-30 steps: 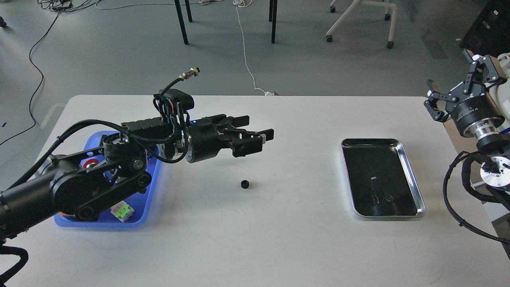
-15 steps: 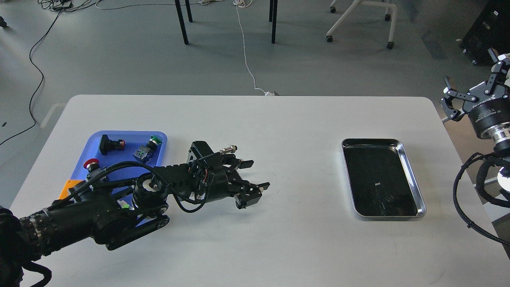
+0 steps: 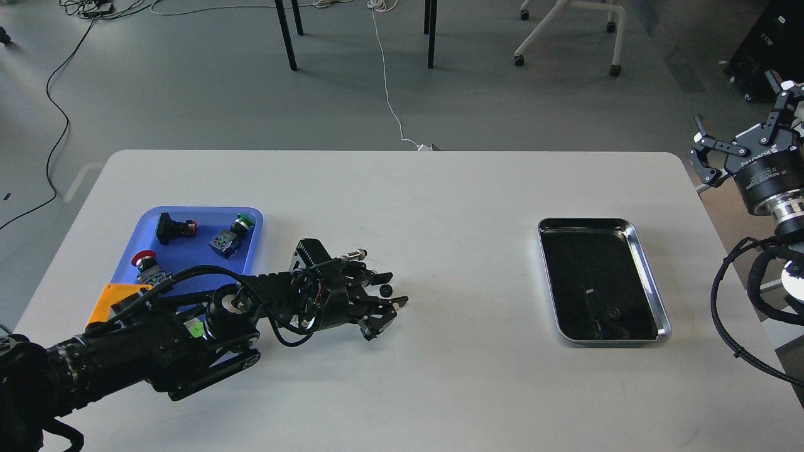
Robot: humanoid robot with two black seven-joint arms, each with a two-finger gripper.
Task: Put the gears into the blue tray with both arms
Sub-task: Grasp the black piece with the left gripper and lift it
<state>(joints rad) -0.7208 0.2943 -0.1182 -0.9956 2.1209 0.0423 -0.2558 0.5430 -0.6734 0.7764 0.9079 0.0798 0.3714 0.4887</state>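
One small black gear lies on the white table, right of the blue tray. My left gripper is low over the table, open, with one finger on either side of the gear; a gap still shows around it. The arm crosses the tray's near right corner and hides part of it. My right gripper hangs open in the air beyond the table's far right corner, holding nothing. A small dark round piece lies in the silver tray; I cannot tell whether it is a gear.
The blue tray holds a black switch, a green push-button and a red push-button. An orange block lies at its near left corner. The shiny silver tray stands at the right. Chair and table legs stand on the floor behind.
My left arm dropped from higher up to the table, and its fingers narrowed around the gear. My right gripper drew back to the right and up.
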